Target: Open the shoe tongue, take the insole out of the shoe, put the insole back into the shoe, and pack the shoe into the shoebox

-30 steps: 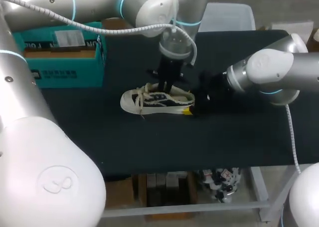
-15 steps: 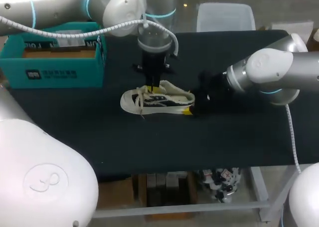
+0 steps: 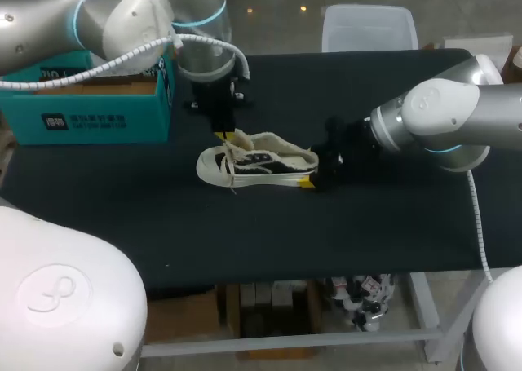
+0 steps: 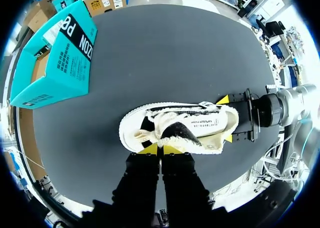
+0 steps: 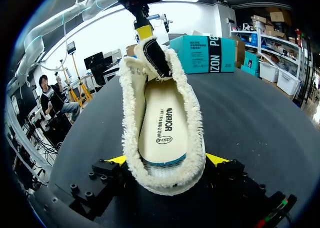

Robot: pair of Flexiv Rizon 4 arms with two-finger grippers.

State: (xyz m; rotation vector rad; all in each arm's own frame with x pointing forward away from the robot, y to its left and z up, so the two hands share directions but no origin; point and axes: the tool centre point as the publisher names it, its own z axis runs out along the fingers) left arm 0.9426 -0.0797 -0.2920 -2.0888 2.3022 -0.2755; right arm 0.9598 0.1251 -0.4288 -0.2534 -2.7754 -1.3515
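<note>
A cream fleece-lined shoe (image 3: 257, 163) lies on its sole mid-table, toe pointing left. My left gripper (image 3: 226, 134) is shut on the shoe tongue (image 5: 156, 57) and holds it lifted toward the toe. In the left wrist view its yellow tips (image 4: 160, 149) meet at the laces. My right gripper (image 3: 314, 174) clasps the heel from both sides, a yellow tip on each flank (image 5: 165, 160). Inside the shoe (image 5: 162, 118) the white insole (image 5: 162, 130) lies flat. The teal shoebox (image 3: 90, 102) stands open at the far left.
The black table top (image 3: 326, 232) reaches well past the shoe toward the front edge and to the right. My left arm's white cable (image 3: 106, 61) hangs over the shoebox. A translucent bin (image 3: 369, 28) sits at the far edge.
My left gripper has moved left, from above the shoe's opening to over the laces, drawing the tongue toward the toe. The right arm and the shoe have stayed put.
</note>
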